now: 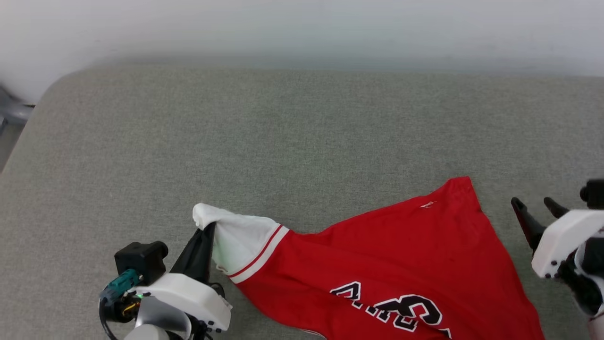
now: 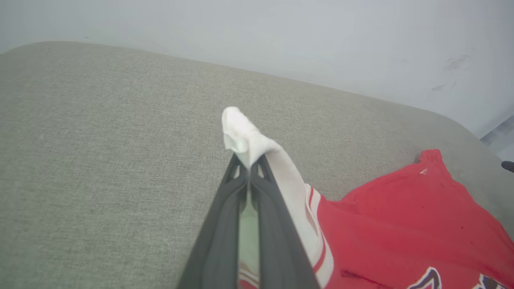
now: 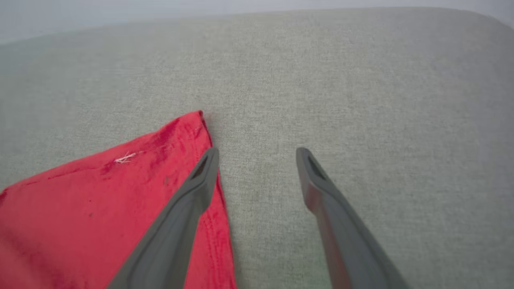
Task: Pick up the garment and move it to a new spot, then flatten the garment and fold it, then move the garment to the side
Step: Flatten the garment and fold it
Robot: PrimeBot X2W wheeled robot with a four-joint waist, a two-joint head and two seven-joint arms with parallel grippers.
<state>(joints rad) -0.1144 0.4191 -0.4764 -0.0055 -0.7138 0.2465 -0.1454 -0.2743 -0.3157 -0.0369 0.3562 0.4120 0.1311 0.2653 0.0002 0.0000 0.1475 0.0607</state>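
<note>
1. While the left jaws are pressed together on the tip of the garment's (image 1: 401, 264) white sleeve (image 1: 236, 241), their dark fingers (image 2: 225, 224) point toward the far side. A tuft of white cloth pokes out beyond their tips.
2. Behind those jaws, the left arm's white wrist housing (image 1: 188, 297) sits at the near left, low over the worktop (image 1: 283, 141). The sleeve is drawn up off the surface where it is pinched.
3. The right jaws stand wide apart and hold nothing. Their fingers (image 1: 526, 222) point far and slightly left, just to the right of the garment's right edge.
4. In the right wrist view the left finger (image 3: 176, 224) overlaps the red hem; whether it touches the cloth cannot be told. The other finger is over bare worktop.
5. The right arm's white wrist housing (image 1: 566, 241) is at the near right.
6. The garment lies on the near part of the worktop between the two arms. It spreads from the sleeve at the left to a red corner (image 1: 460, 186) at the far right.
7. Its black, white-outlined lettering (image 1: 401, 311) is on its near part, cut off by the picture's edge.
8. The worktop is covered in grey fabric, and a pale wall (image 1: 302, 28) rises beyond its far edge.
</note>
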